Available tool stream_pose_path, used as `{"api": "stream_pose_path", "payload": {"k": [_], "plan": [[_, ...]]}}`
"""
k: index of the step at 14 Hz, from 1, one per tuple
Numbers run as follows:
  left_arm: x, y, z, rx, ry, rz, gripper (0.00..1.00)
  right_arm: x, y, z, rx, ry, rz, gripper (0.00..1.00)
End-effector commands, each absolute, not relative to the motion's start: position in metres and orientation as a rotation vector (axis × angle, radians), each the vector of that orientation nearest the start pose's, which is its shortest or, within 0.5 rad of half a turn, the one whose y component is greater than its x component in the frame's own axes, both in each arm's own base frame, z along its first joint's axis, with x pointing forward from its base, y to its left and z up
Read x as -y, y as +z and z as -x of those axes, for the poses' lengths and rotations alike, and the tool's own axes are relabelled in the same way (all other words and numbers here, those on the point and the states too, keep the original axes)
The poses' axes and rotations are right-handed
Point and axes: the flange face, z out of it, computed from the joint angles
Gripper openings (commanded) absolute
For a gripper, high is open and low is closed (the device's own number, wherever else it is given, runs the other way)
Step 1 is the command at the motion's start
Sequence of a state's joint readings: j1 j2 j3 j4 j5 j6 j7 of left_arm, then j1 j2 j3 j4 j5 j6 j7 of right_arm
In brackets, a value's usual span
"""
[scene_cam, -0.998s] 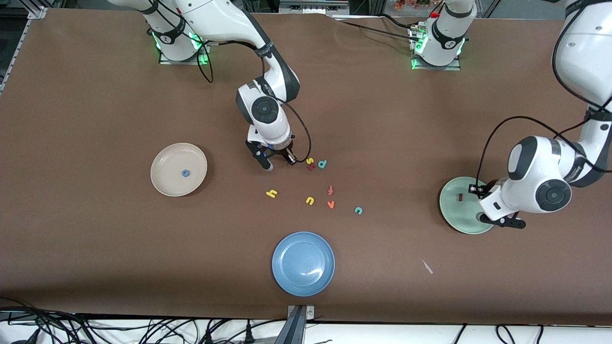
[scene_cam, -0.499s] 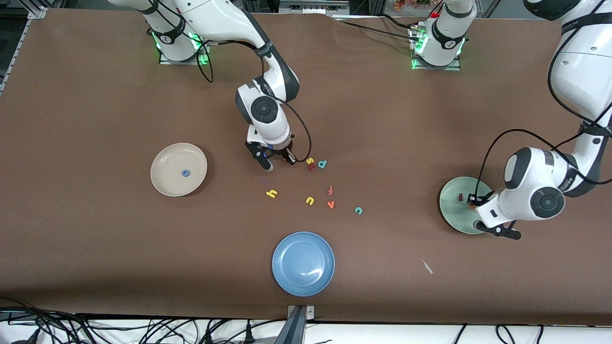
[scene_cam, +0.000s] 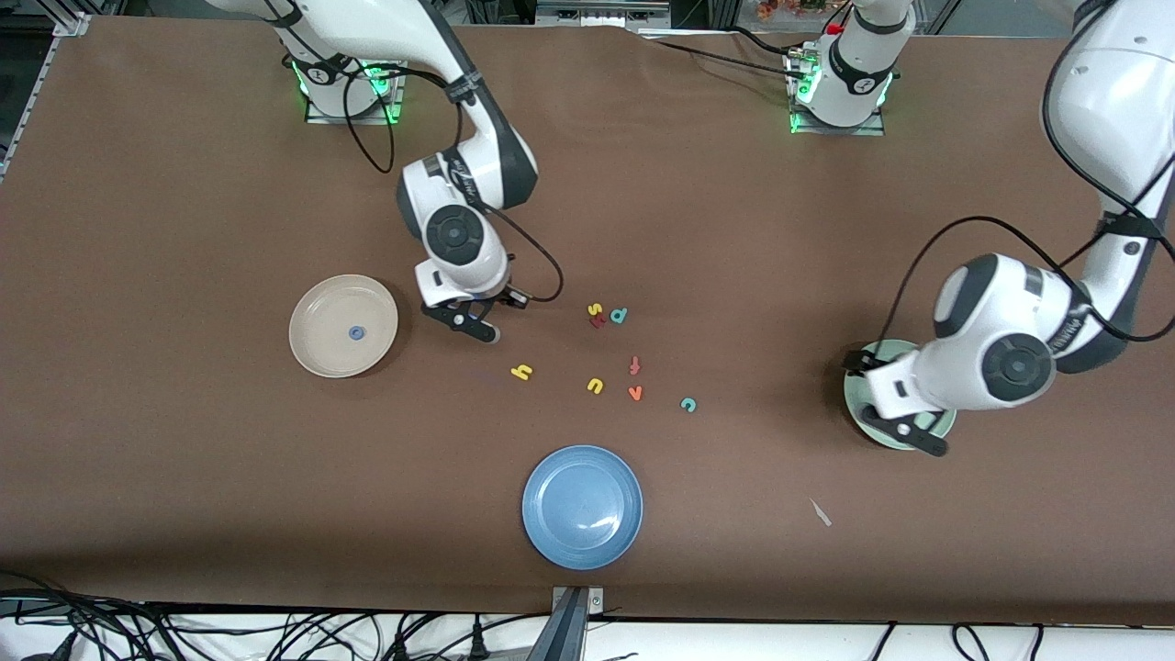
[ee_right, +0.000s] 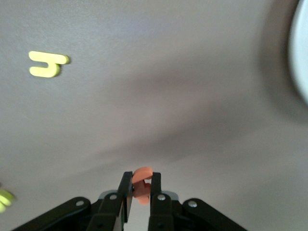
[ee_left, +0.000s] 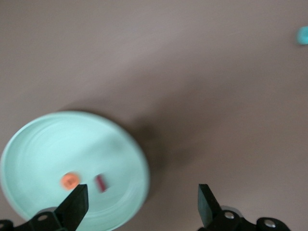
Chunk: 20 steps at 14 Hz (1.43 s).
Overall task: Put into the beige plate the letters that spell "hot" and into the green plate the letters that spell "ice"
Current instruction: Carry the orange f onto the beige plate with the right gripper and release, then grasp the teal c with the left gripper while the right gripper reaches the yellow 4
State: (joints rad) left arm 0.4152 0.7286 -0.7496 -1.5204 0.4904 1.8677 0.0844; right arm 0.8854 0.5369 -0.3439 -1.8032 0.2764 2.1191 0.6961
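My right gripper (scene_cam: 485,319) (ee_right: 141,177) is shut on the orange "t" (ee_right: 143,174), above bare table between the beige plate (scene_cam: 312,353) and the yellow "h" (scene_cam: 521,372) (ee_right: 47,64). The blue "o" (scene_cam: 356,333) lies in the beige plate. Above the rim of the green plate (scene_cam: 944,424) (ee_left: 43,144), my left gripper (scene_cam: 879,402) (ee_left: 143,192) is open and holds nothing. In that plate lie the orange "e" (ee_left: 70,181) and the dark red "i" (ee_left: 100,183). The teal "c" (scene_cam: 688,404) (ee_left: 303,34) rests on the table.
A blue plate (scene_cam: 582,506) sits near the front edge. Loose letters lie mid-table: a yellow "s" (scene_cam: 595,309), a teal "d" (scene_cam: 619,316), a pinkish-red letter (scene_cam: 634,365), a yellow "n/u" (scene_cam: 596,386) and an orange "v" (scene_cam: 634,393). A white scrap (scene_cam: 820,512) lies nearer the camera than the green plate.
The right arm has carried the orange "t" from the letter cluster toward the beige plate. The left gripper has opened, leaving the orange "e" in the green plate, and shifted toward mid-table.
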Motion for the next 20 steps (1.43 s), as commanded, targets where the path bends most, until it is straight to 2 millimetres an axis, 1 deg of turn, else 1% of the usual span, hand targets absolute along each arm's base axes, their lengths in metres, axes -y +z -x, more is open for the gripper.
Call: {"api": "stream_pose_path", "payload": {"k": [1,2,3,4,5,6,7,8,10,12,13,14,15,16,17,18,19,20], "plan": [[0.161,0.307,-0.671,-0.925,0.242,3.004,1.00,-0.303,0.256,-0.517,-0.226,0.322,3.191,0.00],[0.181,0.304,-0.666,-0.954,0.250,2.996,1.00,-0.280,0.259,-0.519,-0.160,0.327,3.196,0.00],[0.208,0.299,-0.658,-0.989,0.256,2.984,1.00,-0.260,0.261,-0.517,-0.089,0.343,3.191,0.00],[0.233,0.292,-0.654,-1.013,0.253,2.975,1.00,-0.239,0.267,-0.517,-0.041,0.349,3.180,0.00],[0.247,0.283,-0.658,-1.025,0.211,2.988,1.00,-0.214,0.269,-0.517,0.025,0.359,3.170,0.00],[0.264,0.273,-0.657,-1.051,0.179,3.000,1.00,-0.190,0.271,-0.521,0.107,0.351,3.159,0.00],[0.274,0.262,-0.657,-1.071,0.152,3.014,1.00,-0.168,0.272,-0.527,0.159,0.342,3.154,0.00],[0.280,0.252,-0.657,-1.084,0.119,3.027,1.00,-0.157,0.269,-0.527,0.202,0.340,3.151,0.00],[0.286,0.242,-0.661,-1.067,0.041,3.071,1.00,-0.140,0.258,-0.529,0.249,0.281,3.163,0.00],[0.300,0.233,-0.660,-1.097,-0.025,3.087,1.00,-0.119,0.249,-0.538,0.399,0.240,3.164,0.00],[0.300,0.226,-0.663,-1.106,-0.050,3.085,1.00,-0.110,0.245,-0.541,0.410,0.228,3.167,0.00],[0.297,0.220,-0.669,-1.103,-0.114,3.076,1.00,-0.108,0.243,-0.543,0.415,0.218,3.171,0.00],[0.292,0.213,-0.674,-1.094,-0.180,3.074,1.00,-0.108,0.239,-0.545,0.429,0.224,3.180,0.17],[0.292,0.196,-0.675,-1.121,-0.220,3.085,1.00,-0.110,0.238,-0.547,0.454,0.219,3.179,0.46],[0.294,0.190,-0.676,-1.138,-0.260,3.090,0.99,-0.115,0.244,-0.554,0.453,0.192,3.178,0.98],[0.299,0.188,-0.674,-1.146,-0.265,3.089,0.98,-0.121,0.250,-0.558,0.447,0.178,3.175,1.00],[0.310,0.189,-0.669,-1.165,-0.263,3.083,0.93,-0.128,0.255,-0.561,0.418,0.161,3.169,1.00],[0.316,0.190,-0.666,-1.170,-0.261,3.081,0.90,-0.136,0.259,-0.563,0.397,0.155,3.166,1.00]]}}
